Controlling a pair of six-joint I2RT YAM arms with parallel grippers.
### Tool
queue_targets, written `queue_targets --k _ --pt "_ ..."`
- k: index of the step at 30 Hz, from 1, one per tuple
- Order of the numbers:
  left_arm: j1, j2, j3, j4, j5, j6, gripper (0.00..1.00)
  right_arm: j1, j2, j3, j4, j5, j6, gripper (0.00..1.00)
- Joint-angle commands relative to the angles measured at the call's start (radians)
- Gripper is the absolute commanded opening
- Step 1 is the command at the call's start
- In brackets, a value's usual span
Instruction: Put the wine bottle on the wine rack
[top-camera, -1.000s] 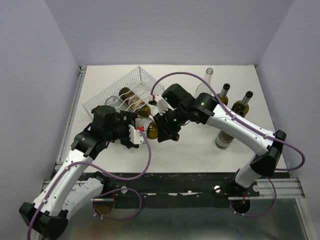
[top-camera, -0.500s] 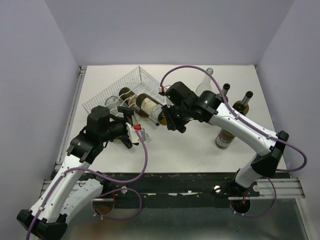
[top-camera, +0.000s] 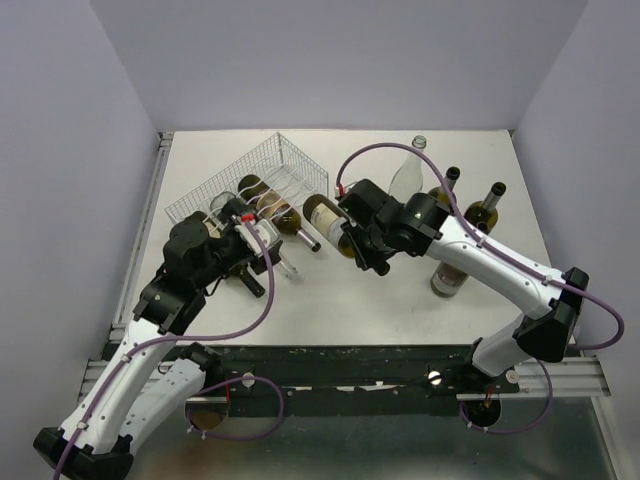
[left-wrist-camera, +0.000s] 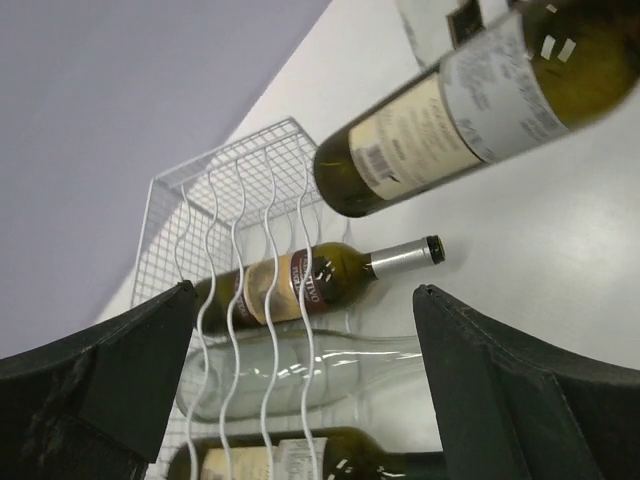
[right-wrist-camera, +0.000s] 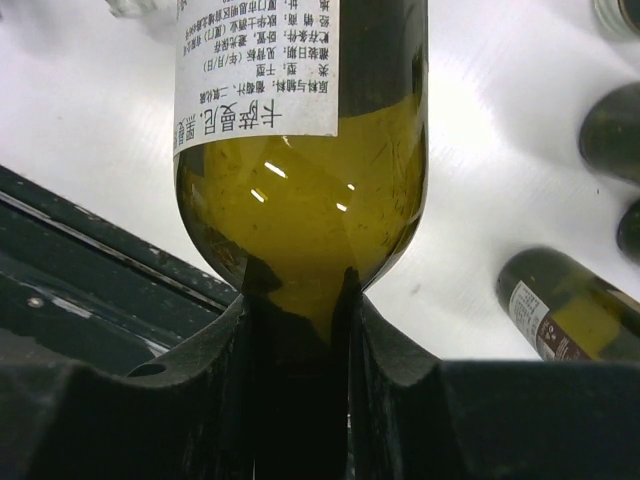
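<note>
the right gripper (right-wrist-camera: 295, 310) was clamped tight on the neck of the wine bottle (right-wrist-camera: 300, 190), which stuck out ahead of its fingers, roughly level above the table (top-camera: 400, 305). just past the bottle's base sat the wine rack (top-camera: 262, 170), with three other bottles (left-wrist-camera: 310, 283) lying in its grooves. the left gripper (left-wrist-camera: 302, 300) was spread wide with nothing in it, the rack straight ahead between its fingers and the held bottle up and to the right of them.
</note>
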Motion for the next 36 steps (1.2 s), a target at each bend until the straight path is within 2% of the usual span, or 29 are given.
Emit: queue_targets --k 1,2,4,7,12,19,25,36 --pt "0.004 0.008 0.049 0.054 -0.295 -0.412 0.99 0.000 -0.035 -0.056 0.095 0.077 0.020 0.01" --pt "0.004 0.017 0.067 0.033 -0.364 -0.476 0.99 0.000 -0.032 -0.073 0.110 0.080 0.015 0.01" --pt "0.004 0.034 0.092 -0.028 -0.412 -0.517 0.99 0.000 -0.021 -0.102 0.145 0.100 0.009 0.01" --pt "0.007 0.050 0.090 -0.078 -0.452 -0.555 0.99 0.000 0.013 -0.121 0.176 0.146 0.023 0.01" --pt "0.036 0.065 0.077 -0.133 -0.480 -0.716 0.99 -0.001 0.016 -0.196 0.325 0.177 0.009 0.01" --pt "0.195 0.145 0.142 -0.305 -0.463 -0.935 0.99 -0.003 0.074 -0.223 0.451 0.200 -0.016 0.01" --pt "0.318 0.160 0.147 -0.369 -0.437 -1.002 0.99 -0.006 0.094 -0.268 0.549 0.211 -0.016 0.01" --pt "0.421 0.160 0.072 -0.371 -0.370 -1.061 0.99 -0.027 0.080 -0.429 0.848 0.211 -0.051 0.01"
